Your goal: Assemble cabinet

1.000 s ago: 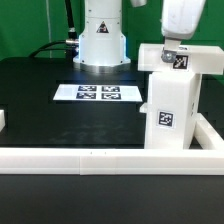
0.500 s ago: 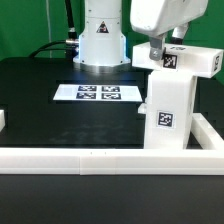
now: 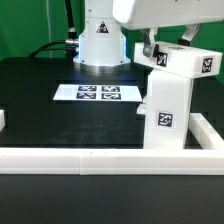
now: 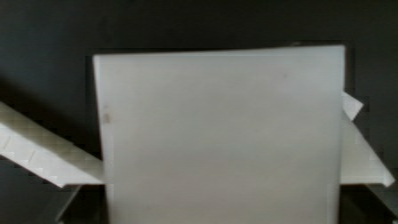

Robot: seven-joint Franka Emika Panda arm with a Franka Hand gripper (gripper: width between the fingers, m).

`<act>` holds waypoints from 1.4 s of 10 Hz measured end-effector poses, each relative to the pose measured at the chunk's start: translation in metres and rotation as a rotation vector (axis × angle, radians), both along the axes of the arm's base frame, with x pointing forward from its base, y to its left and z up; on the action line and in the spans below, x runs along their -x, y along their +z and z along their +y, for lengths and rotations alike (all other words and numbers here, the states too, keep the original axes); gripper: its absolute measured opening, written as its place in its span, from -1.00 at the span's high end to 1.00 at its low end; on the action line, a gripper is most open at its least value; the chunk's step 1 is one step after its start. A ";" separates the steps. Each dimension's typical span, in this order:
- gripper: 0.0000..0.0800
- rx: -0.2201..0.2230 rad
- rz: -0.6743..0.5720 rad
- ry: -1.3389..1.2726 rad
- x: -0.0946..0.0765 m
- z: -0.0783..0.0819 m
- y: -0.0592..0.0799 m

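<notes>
The cabinet is a tall white box with a marker tag, standing upright at the exterior view's right. A white tagged top block lies across its top, turned askew. My gripper hangs straight over this block, with one finger on each side, shut on it. In the wrist view the white block fills most of the picture between the jaws, and the fingertips are hidden.
The marker board lies flat on the black table behind the cabinet. A long low white rail runs along the front and turns back at the right. The arm's white base stands at the back.
The gripper has turned. The top block has turned with it and now sits more askew on the cabinet.
</notes>
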State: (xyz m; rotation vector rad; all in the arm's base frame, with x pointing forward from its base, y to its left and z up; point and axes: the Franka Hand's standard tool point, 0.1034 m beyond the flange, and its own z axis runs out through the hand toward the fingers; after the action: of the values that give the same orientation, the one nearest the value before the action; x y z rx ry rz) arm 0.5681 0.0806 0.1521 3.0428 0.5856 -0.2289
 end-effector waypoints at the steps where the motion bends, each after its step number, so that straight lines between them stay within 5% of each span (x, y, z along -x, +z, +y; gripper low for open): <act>1: -0.41 0.011 -0.016 -0.106 0.001 0.002 0.000; 14: -0.41 0.121 -0.058 -1.326 0.001 0.026 0.002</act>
State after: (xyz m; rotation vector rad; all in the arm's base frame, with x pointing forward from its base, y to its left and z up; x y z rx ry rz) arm 0.5667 0.1064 0.1546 2.7366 -1.4158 -0.1632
